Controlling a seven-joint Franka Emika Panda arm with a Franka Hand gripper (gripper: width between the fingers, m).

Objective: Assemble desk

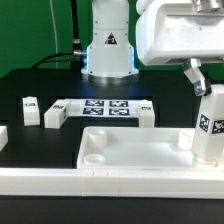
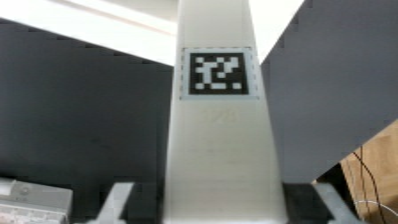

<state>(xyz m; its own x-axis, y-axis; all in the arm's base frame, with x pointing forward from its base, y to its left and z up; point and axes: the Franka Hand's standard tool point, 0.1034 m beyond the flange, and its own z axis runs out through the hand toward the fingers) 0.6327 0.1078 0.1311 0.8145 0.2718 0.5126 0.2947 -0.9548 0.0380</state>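
Gripper: the gripper [image 1: 200, 86] hangs in the upper right of the exterior view, below the arm's white housing [image 1: 175, 30]. Its jaws pinch the upper part of a white block leg.
Fingers: in the wrist view the grey fingers [image 2: 119, 203] press against opposite side faces of the leg, one on each side.
Held leg: the held leg [image 1: 209, 128] stands roughly upright at the right edge of the exterior view. In the wrist view [image 2: 221, 140] it fills the middle of the frame.
Tag: a black-and-white square tag [image 1: 213, 125] sits on the leg's face that is turned towards the camera, and shows large in the wrist view [image 2: 221, 75].
Leg's lower end: it is at the near right corner of the tabletop. The angle hides whether it touches the tabletop or hangs just above it.
Tabletop: the white tray-like tabletop [image 1: 130, 172] lies flat across the lower centre and lower right of the exterior view, hollow side up.
Marker board: the marker board [image 1: 105, 105] lies flat in mid-frame, just behind the tabletop.
Loose legs: one tagged block [image 1: 30, 108] is at centre left and a second [image 1: 55, 116] is just beside the marker board's left end. A third [image 1: 148, 112] is at the board's right end and a fourth [image 1: 3, 135] is cut off by the left edge.
Counter: the black counter [image 1: 40, 80] carries all of these parts.
Robot base: the white robot base [image 1: 108, 50] stands at the top centre, behind the marker board.
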